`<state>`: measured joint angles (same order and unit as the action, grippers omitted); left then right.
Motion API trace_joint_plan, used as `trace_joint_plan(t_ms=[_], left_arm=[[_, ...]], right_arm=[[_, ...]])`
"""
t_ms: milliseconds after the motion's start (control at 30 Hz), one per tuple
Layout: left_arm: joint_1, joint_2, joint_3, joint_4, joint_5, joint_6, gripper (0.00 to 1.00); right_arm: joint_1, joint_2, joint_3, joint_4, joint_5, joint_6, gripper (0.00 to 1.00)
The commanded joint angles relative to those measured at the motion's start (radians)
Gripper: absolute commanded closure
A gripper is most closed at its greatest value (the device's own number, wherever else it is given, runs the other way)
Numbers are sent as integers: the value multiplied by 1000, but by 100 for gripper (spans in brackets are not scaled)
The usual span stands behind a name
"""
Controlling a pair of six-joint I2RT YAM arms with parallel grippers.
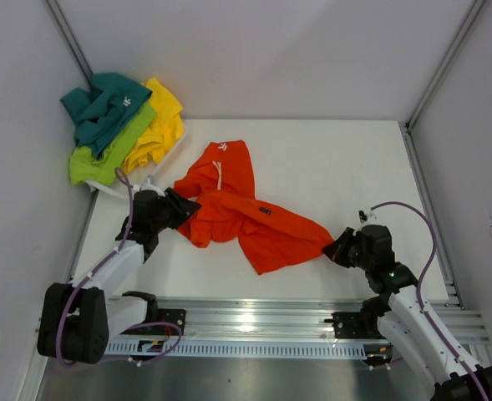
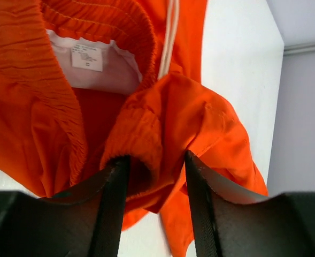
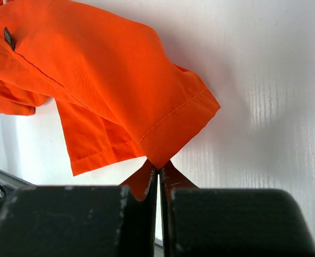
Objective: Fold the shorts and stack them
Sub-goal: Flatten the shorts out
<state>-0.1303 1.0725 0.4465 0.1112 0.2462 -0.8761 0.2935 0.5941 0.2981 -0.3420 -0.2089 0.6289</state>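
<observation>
The orange shorts (image 1: pixel 229 209) lie crumpled across the middle of the white table (image 1: pixel 329 167), one leg stretching to the right. My left gripper (image 1: pixel 183 206) is at their left edge. In the left wrist view its jaws (image 2: pixel 154 158) stand apart around a loose fold of the orange waistband (image 2: pixel 146 134), which is not pinched flat. A white label (image 2: pixel 87 56) and a drawstring (image 2: pixel 170 32) show beyond. My right gripper (image 1: pixel 339 248) is shut on the hem corner of the orange leg (image 3: pixel 168 123), pinched at the fingertips (image 3: pixel 158 168).
Teal shorts (image 1: pixel 103 104), lime green shorts (image 1: pixel 103 159) and yellow shorts (image 1: pixel 164 117) sit heaped at the back left corner on a white holder (image 1: pixel 149 180). Grey walls close in the left, back and right. A metal rail (image 1: pixel 246 322) runs along the near edge.
</observation>
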Motion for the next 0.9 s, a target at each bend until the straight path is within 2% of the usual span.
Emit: trace_joint_plan(t_ms=[0,33,133,167,200,233,400,467,567,700,833,867], left_arm=[[6,40,8,75,-45,-26,54],[6,43,3,80,-65,-32,62],[6,35,4,87,-94,-35,79],[11,27,11,81,-102,-34,91],[14,23,44,67,-107,-28,98],[20,18,58,55,-107,-20,100],[75,9,263,-60,-64,84,100],[83,7,389,-126,-83,120,98],[84,-29,463,-199,-116,163,98],[84,-129,434,-161,-154,178,98],[83,-287,246,-63,-141,172,99],[78,-372,204,-36,-127,164,99]], right_arm=[[7,-11,1,-6,-1,-1,100],[7,-11,1,-6,-1,0,100],[6,-13,3,-8,0,-3,100],[6,-11,4,-6,3,-5,100],[6,-10,6,-6,9,-5,100],[7,-5,18,-5,12,-9,100],[-2,62,93,24,54,-43,100],[-31,111,124,38,45,-57,100],[-88,160,139,67,-6,-69,100],[-142,170,119,89,-27,-70,100],[-181,182,99,89,-15,-69,100],[-189,187,96,92,-12,-67,100]])
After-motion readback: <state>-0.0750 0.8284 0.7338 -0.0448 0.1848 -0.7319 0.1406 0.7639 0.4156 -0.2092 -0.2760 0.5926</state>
